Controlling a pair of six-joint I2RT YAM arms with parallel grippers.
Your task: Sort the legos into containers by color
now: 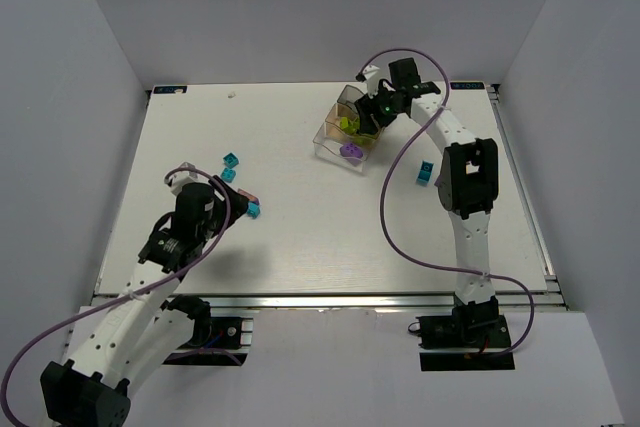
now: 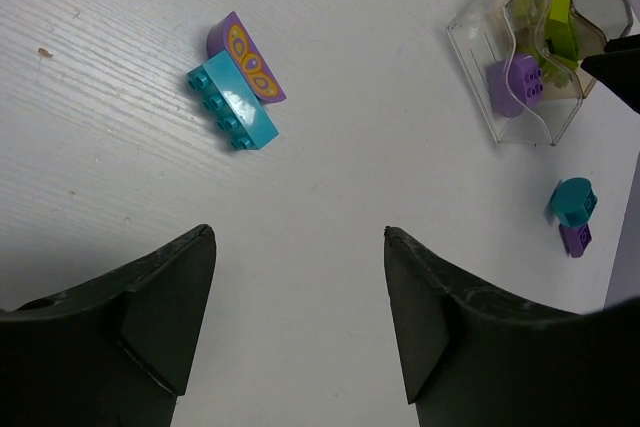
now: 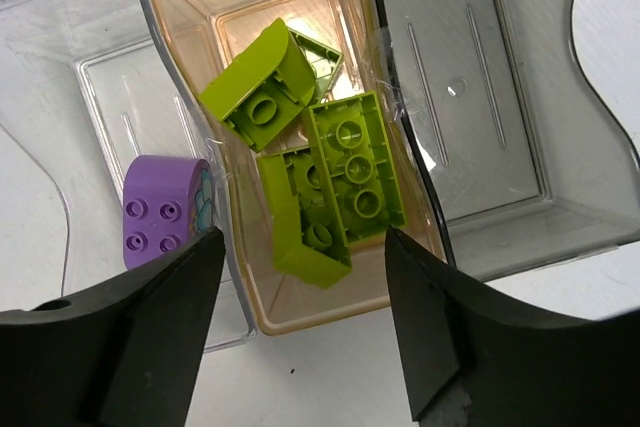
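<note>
The clear three-compartment container (image 3: 500,237) lies right under my right gripper (image 3: 305,237), which is open with nothing between its fingers. Several lime green legos (image 3: 350,167) lie in the tinted middle compartment. A purple lego (image 3: 160,212) sits in the left compartment, and the right one holds nothing. My left gripper (image 2: 300,237) hangs open and holds nothing above bare table. Ahead and left of it lies a teal lego (image 2: 232,107) with a purple arched piece (image 2: 250,55) against it. In the top view, the container (image 1: 330,139) is at the back right.
Two more teal legos (image 1: 232,159) (image 1: 228,175) lie left of centre, near the left gripper. A teal piece (image 2: 572,199) and a small purple one (image 2: 575,239) sit by the right arm (image 1: 468,177). White walls enclose the table (image 1: 320,257).
</note>
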